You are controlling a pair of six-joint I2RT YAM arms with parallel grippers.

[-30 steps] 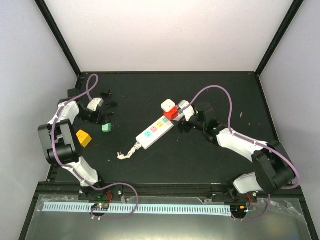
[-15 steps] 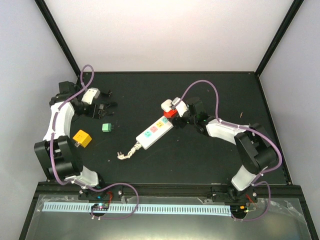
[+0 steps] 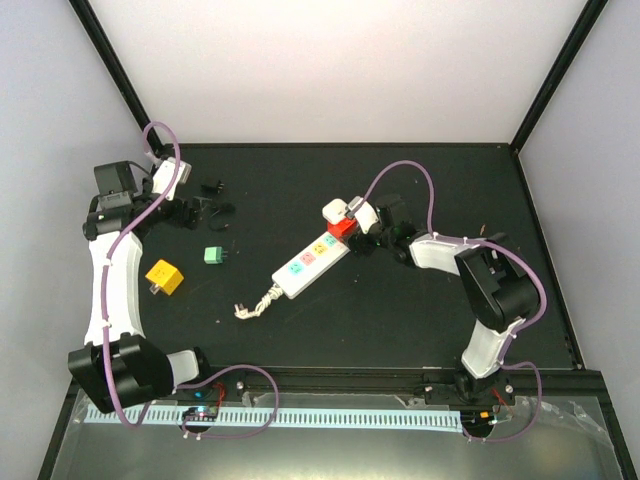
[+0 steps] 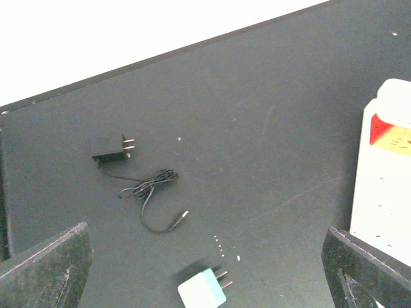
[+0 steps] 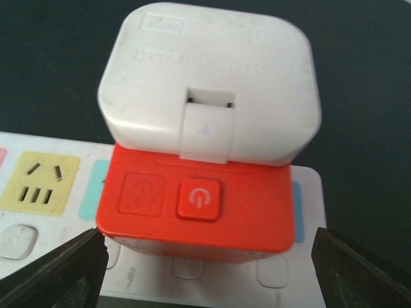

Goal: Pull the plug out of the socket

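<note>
Top external view has the socket lying slantwise on the black desk, with its short cord stub trailing from the near-left end. At the socket's opposite, far-right end the red plug is seated over the last outlet. A white adapter is joined to the plug and touches it.

The right hand reaches that end of the socket from the right, spread wide with the plug between its fingers. In the right wrist view the dark fingertips stand on either side of the plug's base. The right one shows a gap from the red casing. I cannot tell whether the left one touches it. The socket's yellow outlet face shows just left of the plug in that view.

Well to the left of the socket, the left hand hovers over the desk, spread wide with nothing between its fingers. A green plug lies left of the socket and apart from it, and a yellow block lies farther left. A black charger lies beyond the green plug, farther again from the socket, with its thin cord looped beside it. In the left wrist view the socket's plug end shows only at the right edge.
</note>
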